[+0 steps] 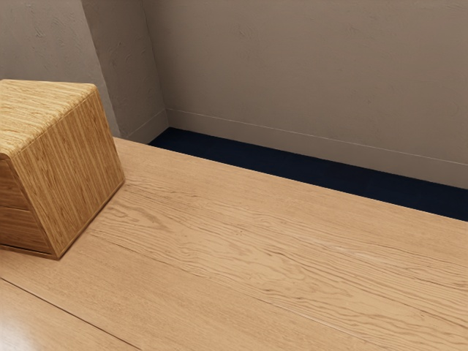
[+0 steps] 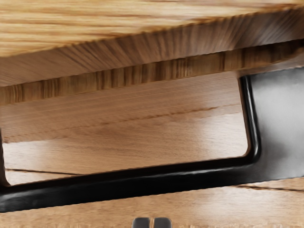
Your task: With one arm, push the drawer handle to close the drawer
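One level push by the gripper [image 2: 152, 223], tips pressed together, should meet the black handle [image 2: 142, 178] mid-bar and run straight toward the chest [image 1: 73, 168] near the bench's [image 1: 256, 248] wall-side edge.

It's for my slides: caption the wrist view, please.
Black loop handle on the wooden drawer unit, tabletop showing through it.

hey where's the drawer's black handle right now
In the wrist view, the black handle runs alongside the wooden cabinet, between it and the end effector, with the table showing through its opening.
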Robot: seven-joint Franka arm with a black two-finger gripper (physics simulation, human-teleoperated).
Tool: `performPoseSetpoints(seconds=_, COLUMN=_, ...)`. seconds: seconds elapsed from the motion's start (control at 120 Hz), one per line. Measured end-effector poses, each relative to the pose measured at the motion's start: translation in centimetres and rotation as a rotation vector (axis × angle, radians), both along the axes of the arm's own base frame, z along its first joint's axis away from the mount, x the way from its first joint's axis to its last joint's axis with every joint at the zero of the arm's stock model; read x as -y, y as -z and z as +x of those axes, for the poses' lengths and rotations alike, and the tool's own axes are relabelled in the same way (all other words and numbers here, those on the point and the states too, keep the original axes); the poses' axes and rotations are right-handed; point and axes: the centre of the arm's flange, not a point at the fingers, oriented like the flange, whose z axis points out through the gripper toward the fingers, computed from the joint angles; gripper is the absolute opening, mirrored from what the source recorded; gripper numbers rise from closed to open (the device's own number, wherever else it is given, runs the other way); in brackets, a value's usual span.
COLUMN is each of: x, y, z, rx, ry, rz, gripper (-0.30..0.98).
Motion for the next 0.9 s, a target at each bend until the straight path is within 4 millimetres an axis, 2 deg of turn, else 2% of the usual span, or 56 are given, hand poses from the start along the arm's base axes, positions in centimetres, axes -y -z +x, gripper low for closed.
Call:
performPoseSetpoints(seconds=0.083, x=0.6, y=0.4, z=-1.9, rx=0.005, ry=-0.001, rz=-0.012, gripper=-0.10)
performPoseSetpoints(seconds=0.15, x=1.2, y=0.4, z=-4.4, rx=0.014, ry=-0.011, rz=-0.015, gripper=-0.10)
performPoseSetpoints(seconds=0.25, x=3.0, y=-0.6, z=-6.8, rx=0.032, ry=-0.006, rz=0.004, gripper=-0.10)
performPoseSetpoints(seconds=0.317, x=4.6, y=-2.7, z=-7.6, rx=0.045, ry=0.007, rz=0.037, gripper=-0.10)
performPoseSetpoints(seconds=0.4, x=7.5, y=-7.0, z=-9.1, rx=0.059, ry=0.006, rz=0.096, gripper=-0.09)
performPoseSetpoints(seconds=0.475, x=9.5, y=-9.1, z=-9.7, rx=0.028, ry=-0.011, rz=0.119, gripper=0.07)
performPoseSetpoints(seconds=0.567, x=9.6, y=-10.0, z=-11.3, rx=-0.008, ry=-0.071, rz=0.090, gripper=0.27)
performPoseSetpoints(seconds=0.658, x=9.5, y=-10.6, z=-12.0, rx=-0.036, ry=-0.115, rz=0.065, gripper=0.41)
performPoseSetpoints(seconds=0.767, x=8.6, y=-10.5, z=-13.6, rx=-0.044, ry=-0.171, rz=0.006, gripper=0.51)
performPoseSetpoints(seconds=0.9, x=8.1, y=-13.2, z=-14.5, rx=-0.008, ry=-0.203, rz=-0.010, gripper=0.58)
